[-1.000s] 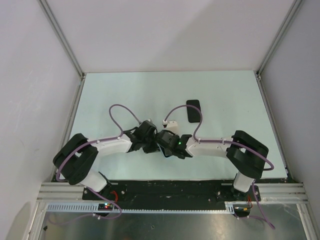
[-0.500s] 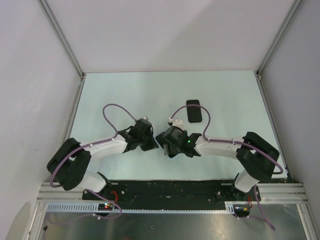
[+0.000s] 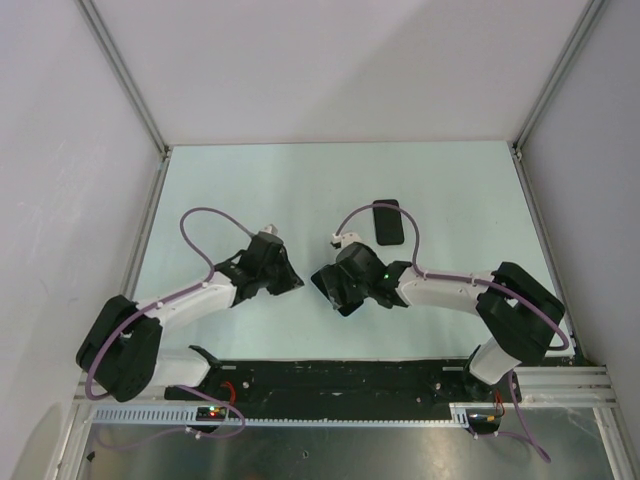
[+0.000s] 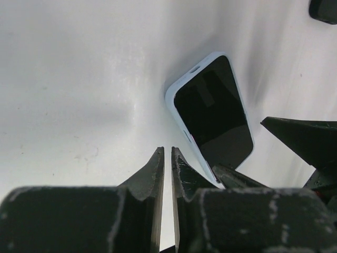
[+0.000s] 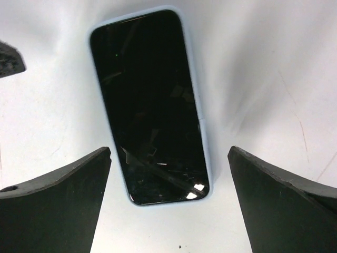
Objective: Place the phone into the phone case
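Glossy black phone [image 5: 150,105] lies face up in a thin pale-blue translucent phone case [image 5: 203,132] on the white counter [image 5: 263,63]. The right gripper [image 5: 169,153] is spread wide over it. The left gripper [image 4: 167,153] is pinched together beside it. An off-centre press could skid it or unseat a corner.

Lab robot cell: white table [image 3: 300,190], plain panel walls [image 3: 330,60], aluminium frame rails [image 3: 560,382].

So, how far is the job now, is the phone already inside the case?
Looks done: the phone sits in the pale-blue phone case, whose rim shows along its edges. In hand: nothing; the left fingers are shut and empty, the right fingers open above it. Left: probably the right gripper closing on the phone and case once more, then pulling back.
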Controlling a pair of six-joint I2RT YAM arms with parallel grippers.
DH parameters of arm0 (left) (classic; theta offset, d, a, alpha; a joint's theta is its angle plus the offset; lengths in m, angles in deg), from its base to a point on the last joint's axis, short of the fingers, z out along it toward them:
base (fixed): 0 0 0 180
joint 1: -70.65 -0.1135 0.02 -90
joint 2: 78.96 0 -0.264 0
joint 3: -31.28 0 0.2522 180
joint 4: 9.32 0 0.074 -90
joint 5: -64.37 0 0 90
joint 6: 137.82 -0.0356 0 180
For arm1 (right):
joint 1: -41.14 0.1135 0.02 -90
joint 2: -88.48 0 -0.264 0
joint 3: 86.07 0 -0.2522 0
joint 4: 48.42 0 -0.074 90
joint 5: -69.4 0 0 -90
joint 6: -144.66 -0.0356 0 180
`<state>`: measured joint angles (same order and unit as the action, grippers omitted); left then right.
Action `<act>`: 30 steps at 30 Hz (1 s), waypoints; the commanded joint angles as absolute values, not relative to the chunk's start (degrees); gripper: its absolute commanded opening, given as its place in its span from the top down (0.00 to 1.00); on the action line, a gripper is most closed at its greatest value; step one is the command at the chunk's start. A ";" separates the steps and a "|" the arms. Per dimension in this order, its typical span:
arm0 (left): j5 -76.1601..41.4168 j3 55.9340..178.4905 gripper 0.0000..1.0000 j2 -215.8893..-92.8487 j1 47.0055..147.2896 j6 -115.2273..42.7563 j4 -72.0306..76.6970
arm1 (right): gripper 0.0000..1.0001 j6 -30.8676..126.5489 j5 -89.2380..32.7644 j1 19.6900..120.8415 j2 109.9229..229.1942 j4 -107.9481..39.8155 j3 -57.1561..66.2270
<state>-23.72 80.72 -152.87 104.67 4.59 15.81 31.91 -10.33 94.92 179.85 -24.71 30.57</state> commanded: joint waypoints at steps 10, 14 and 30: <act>-22.64 80.60 0.86 -151.07 103.67 2.30 16.31 | 0.01 42.67 -17.02 94.10 183.53 -27.41 29.13; -22.51 80.72 0.86 -151.04 103.69 2.20 16.35 | 0.01 43.41 -15.55 95.00 185.92 -25.93 27.77; -22.29 80.46 0.86 -150.62 102.55 1.63 16.31 | 0.27 37.85 -4.46 98.51 192.12 -19.72 25.28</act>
<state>-22.41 80.48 -152.76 103.34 3.12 16.60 40.79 -9.26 98.17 188.55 -25.62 25.12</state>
